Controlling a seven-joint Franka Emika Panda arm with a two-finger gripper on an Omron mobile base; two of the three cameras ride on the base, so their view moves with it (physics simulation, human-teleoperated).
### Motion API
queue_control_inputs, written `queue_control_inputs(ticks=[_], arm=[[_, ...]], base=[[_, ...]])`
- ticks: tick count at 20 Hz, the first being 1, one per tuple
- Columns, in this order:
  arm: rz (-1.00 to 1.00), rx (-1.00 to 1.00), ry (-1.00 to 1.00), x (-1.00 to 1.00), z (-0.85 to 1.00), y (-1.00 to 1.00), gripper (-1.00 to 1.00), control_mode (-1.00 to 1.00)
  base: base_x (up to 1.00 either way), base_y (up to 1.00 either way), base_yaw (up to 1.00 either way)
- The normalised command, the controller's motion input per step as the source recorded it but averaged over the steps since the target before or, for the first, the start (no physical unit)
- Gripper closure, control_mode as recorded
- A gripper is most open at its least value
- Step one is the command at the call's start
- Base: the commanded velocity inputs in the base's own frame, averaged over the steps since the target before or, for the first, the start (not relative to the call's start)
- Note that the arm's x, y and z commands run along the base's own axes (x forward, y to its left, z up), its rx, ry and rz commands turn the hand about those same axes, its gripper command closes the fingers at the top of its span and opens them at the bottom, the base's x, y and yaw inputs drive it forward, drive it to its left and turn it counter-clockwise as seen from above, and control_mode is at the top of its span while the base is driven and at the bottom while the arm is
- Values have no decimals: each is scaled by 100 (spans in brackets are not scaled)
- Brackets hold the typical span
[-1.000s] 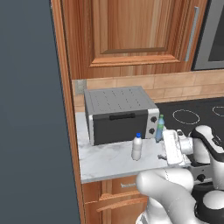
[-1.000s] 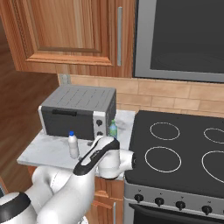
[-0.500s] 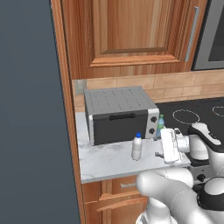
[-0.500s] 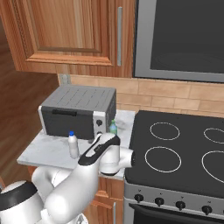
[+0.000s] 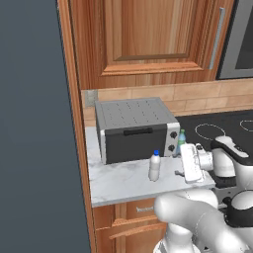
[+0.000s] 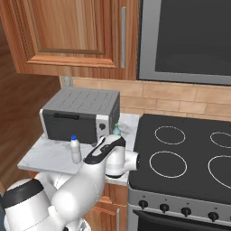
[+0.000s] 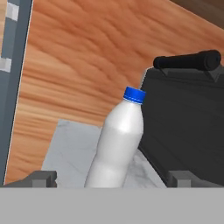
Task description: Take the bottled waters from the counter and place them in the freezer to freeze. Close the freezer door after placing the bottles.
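Rendered kitchen, warm wood cabinets [image 5: 148, 39] overhead, tan tile backsplash, black stovetop [image 6: 185, 158] off to the right. Nearest the base, on the right front part of the marbled counter [image 5: 118, 183], the gripper [image 5: 182, 167] turned sideways, jaws spread wide with nothing between them, aimed leftward across the slab. Seen in the hand view with fingertips [image 7: 43, 178] flanking the blue-capped bottle [image 7: 116, 144], which stands upright dead ahead, not yet between the pads. Same bottle [image 5: 155, 166] in the left base view standing alone on open marble, just in front of the toaster oven [image 5: 136, 128]. Further back, the green-capped bottle [image 5: 181, 140] tucked beside the oven's right end, half hidden behind the wrist; green cap also peeking out in the right base view [image 6: 116, 129]. Far left, the freezer door [image 5: 34, 123], a tall slate panel, shut as far as can be judged from here. Looks like the approach to the first pick, nothing frozen yet. Risks: a light, tall bottle, easy to topple with a glancing fingertip if the line drifts; oven front close behind, so an overshoot could shove the bottle into it or jam a finger against the dark face. Closing too high near the cap could let it swing or slip.
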Motion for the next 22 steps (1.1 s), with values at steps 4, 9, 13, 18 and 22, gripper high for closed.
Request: queue_control_inputs(ticks=[4,9,13,18,22], arm=[[0,0,0,0,-2,17,-100,-100],[0,0,0,0,-1,23,-100,-100],[0,0,0,0,0,21,-100,-100],[0,0,0,0,0,12,-100,-100],[0,0,0,3,0,13,-100,-100]], base=[[0,0,0],[0,0,0],[0,0,0],[0,0,0],[0,0,0]])
